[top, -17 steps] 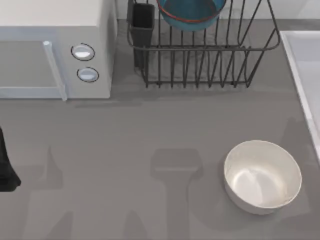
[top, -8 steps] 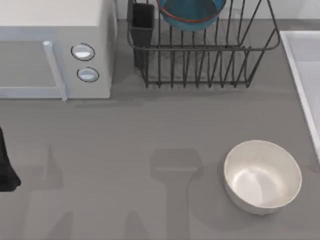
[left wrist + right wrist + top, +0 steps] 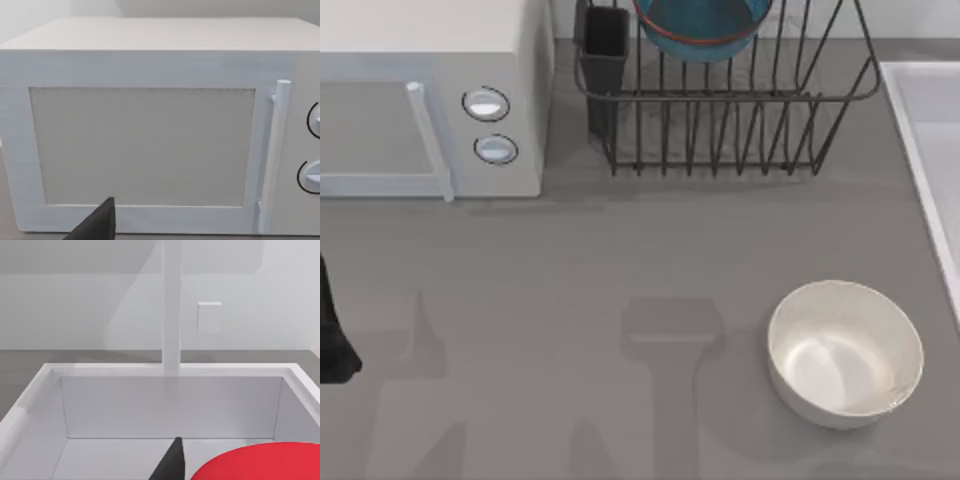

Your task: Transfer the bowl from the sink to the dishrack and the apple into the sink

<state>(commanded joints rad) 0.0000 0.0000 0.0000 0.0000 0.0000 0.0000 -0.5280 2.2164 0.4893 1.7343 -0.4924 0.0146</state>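
Observation:
The teal-blue bowl [image 3: 700, 25] with its orange-red rim rests in the dark wire dishrack [image 3: 740, 130] at the back of the table. The pale sink [image 3: 930, 140] lies along the table's right edge. In the right wrist view its basin [image 3: 170, 405] opens just below the camera, and the red apple [image 3: 260, 462] looms large and close over it. My right gripper [image 3: 215, 472] is shut on the apple, one dark fingertip [image 3: 172, 460] against its side. My left arm [image 3: 330, 335] is parked at the table's left edge, facing the microwave.
A white microwave [image 3: 430, 100] with two round knobs stands at the back left. A glossy white bowl [image 3: 845, 350] sits at the front right, close to the sink. The rack's black cutlery cup [image 3: 605, 50] is at its left corner. A faucet post [image 3: 171, 305] rises behind the basin.
Nothing on the table has moved. Only a faint shadow beside the sink's rim has shifted slightly.

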